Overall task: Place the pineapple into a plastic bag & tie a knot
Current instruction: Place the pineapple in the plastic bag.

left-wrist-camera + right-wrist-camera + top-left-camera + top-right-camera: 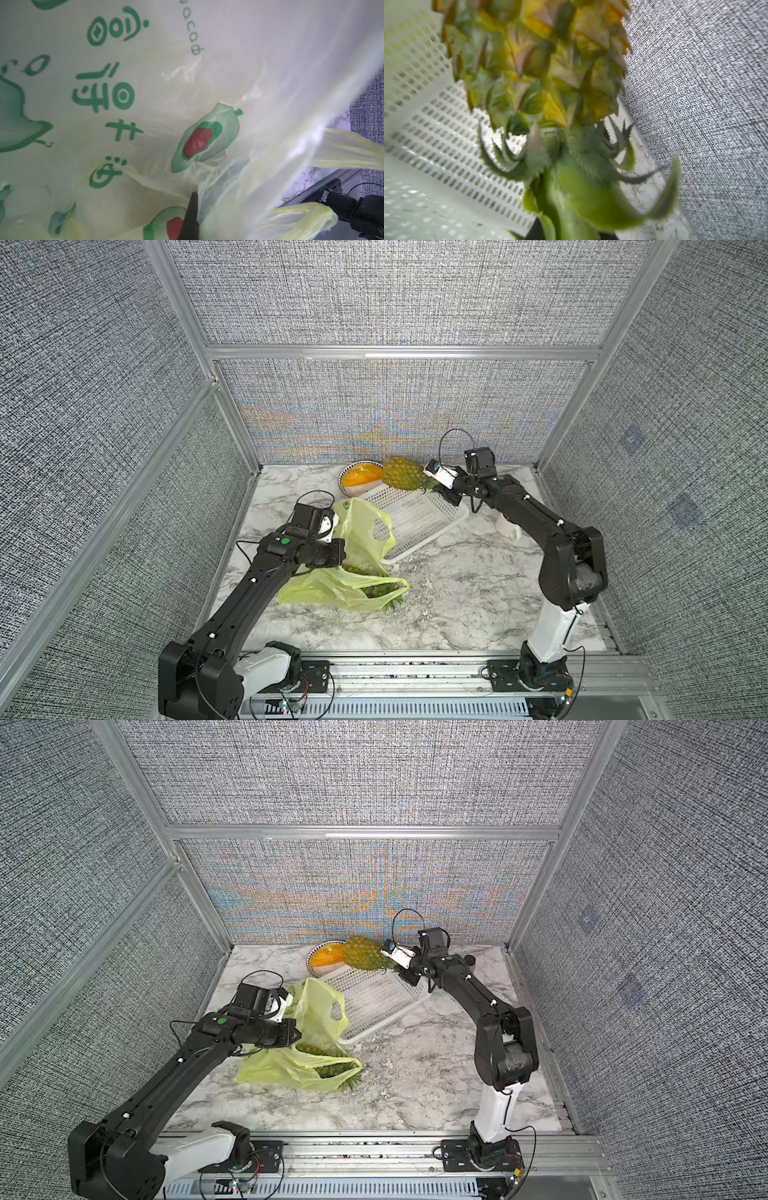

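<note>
A yellow-green pineapple [402, 473] [361, 952] [542, 62] hangs tilted above the white basket. My right gripper [438, 486] [397, 965] is shut on its green crown. The plastic bag [361, 531] [320, 1011] [145, 104] is translucent yellow-green with avocado prints. It stands half raised at the left, where my left gripper [332, 526] [286, 1006] is shut on its upper edge. One dark fingertip [192, 218] shows against the film. Inside the bag's lower part lies another pineapple [374, 591] [332, 1071]. No knot is in view; a handle loop [384, 531] hangs free.
The white perforated basket [419, 526] [374, 1006] [446, 135] lies at the back centre of the marble table. Behind it is a white bowl [361, 477] with an orange fruit. A white mug [508, 526] stands under the right arm. Grey fabric walls enclose the table.
</note>
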